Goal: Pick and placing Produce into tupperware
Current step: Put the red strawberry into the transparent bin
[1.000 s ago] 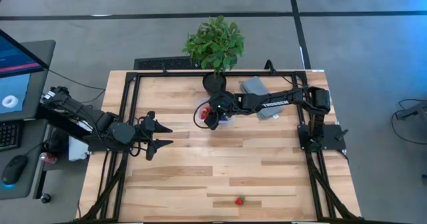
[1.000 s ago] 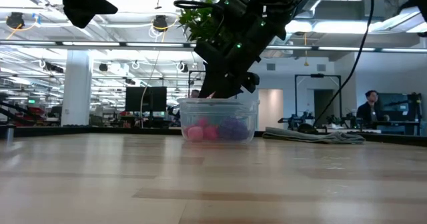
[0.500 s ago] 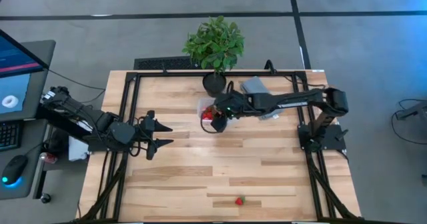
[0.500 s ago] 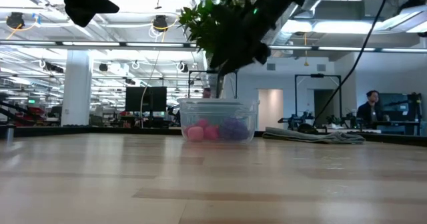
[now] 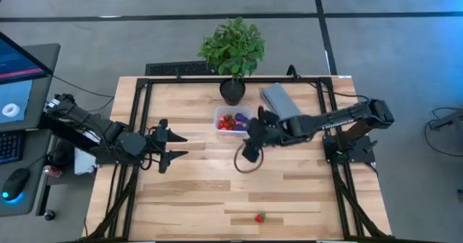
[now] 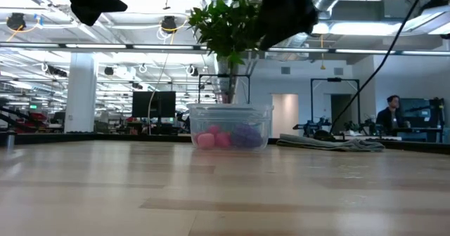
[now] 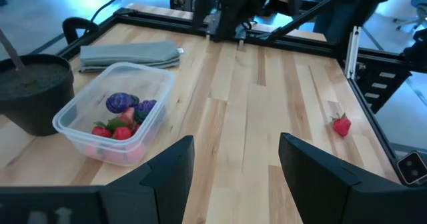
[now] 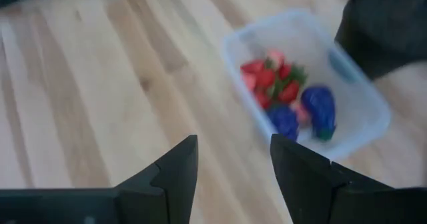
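The clear tupperware (image 5: 233,120) stands on the table's far middle, holding red strawberries and two purple grape bunches (image 8: 303,114). One loose strawberry (image 5: 259,218) lies near the table's front edge, also in the left wrist view (image 7: 341,125). My right gripper (image 5: 248,153) hangs open above the table, just nearer than the tupperware (image 8: 307,84), with nothing between its fingers (image 8: 233,164). My left gripper (image 5: 182,147) waits open at the table's left, raised, pointing toward the middle (image 7: 237,164).
A black plant pot (image 5: 232,91) with a leafy plant stands just behind the tupperware. A folded grey cloth (image 5: 281,102) lies to the pot's right. Bare wood stretches between the tupperware and the front edge. A person shows in the room beyond (image 6: 388,116).
My right gripper has risen out of the tupperware and swung toward the table's near edge and a little right, staying open with nothing in it. The produce in the tupperware stays where it was.
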